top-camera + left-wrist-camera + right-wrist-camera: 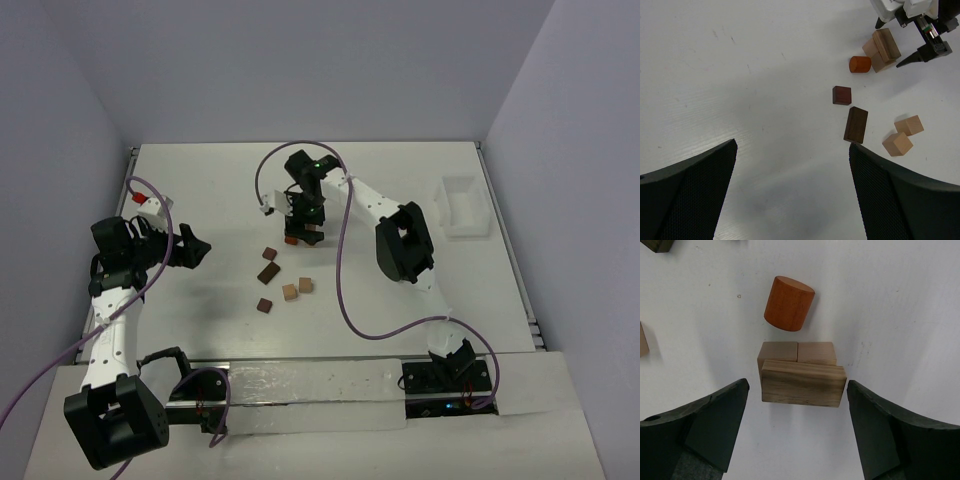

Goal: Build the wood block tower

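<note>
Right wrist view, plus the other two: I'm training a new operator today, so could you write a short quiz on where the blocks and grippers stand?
1. True or false: the right gripper is clamped on the long block.
2. The long block rests on: A) two tan cubes side by side; B) one dark cube; C) the bare table.
3. In the left wrist view, how many loose tan cubes lie away from the long block?
Key: 1 false, its jaws stand open on either side of it. 2 A. 3 two.
</note>
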`<state>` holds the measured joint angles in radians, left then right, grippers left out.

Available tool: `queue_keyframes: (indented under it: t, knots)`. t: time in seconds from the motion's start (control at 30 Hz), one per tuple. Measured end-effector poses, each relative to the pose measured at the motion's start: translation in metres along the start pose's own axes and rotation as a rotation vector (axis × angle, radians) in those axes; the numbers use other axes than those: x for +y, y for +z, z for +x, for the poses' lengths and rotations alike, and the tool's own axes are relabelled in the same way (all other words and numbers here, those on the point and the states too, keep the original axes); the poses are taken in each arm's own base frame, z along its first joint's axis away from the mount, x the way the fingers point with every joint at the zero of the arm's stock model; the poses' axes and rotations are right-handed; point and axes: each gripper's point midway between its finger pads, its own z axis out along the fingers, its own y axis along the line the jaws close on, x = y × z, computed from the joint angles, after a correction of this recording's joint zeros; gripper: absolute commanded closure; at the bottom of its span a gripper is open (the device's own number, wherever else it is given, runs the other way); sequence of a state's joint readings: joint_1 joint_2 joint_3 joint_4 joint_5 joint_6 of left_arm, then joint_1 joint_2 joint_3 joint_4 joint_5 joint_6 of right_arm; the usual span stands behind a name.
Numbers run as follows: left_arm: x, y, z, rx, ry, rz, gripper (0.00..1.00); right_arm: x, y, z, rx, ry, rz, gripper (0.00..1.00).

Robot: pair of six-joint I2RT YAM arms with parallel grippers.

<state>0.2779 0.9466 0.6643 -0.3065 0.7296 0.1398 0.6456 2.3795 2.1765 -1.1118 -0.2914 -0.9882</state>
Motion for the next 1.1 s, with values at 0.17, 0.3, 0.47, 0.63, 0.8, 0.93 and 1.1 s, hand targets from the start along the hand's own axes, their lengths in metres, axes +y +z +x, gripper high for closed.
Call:
queue_keyframes:
  t: [0.17, 0.3, 0.47, 0.63, 0.8, 0.93, 1.1]
  knots:
    - [0.0, 0.0, 0.0, 0.0, 0.0, 0.0, 0.01, 0.001, 0.0, -0.001, 0.002, 0.002, 0.0, 0.0]
    - [0.0, 0.0, 0.0, 0.0, 0.0, 0.0, 0.01, 0.003, 0.001, -0.003, 0.002, 0.0, -0.002, 0.0]
    - [0.0, 0.0, 0.0, 0.0, 0.0, -0.001, 0.01, 0.003, 0.0, -0.003, 0.006, 0.005, 0.002, 0.0]
    - [0.001, -0.001, -0.001, -0.005, 0.001, -0.008, 0.01, 0.001, -0.018, -0.021, -0.1, 0.069, -0.005, 0.0]
    - [0.0, -0.002, -0.005, -0.017, 0.006, -0.012, 0.01, -0.003, -0.075, -0.04, -0.286, 0.206, 0.044, 0.03]
    - [0.0, -0.002, -0.005, -0.019, -0.002, -0.014, 0.01, -0.021, -0.145, -0.045, -0.463, 0.372, 0.163, 0.1]
    - [0.0, -0.002, -0.006, -0.023, -0.006, -0.015, 0.01, -0.046, -0.18, -0.037, -0.564, 0.583, 0.238, 0.38]
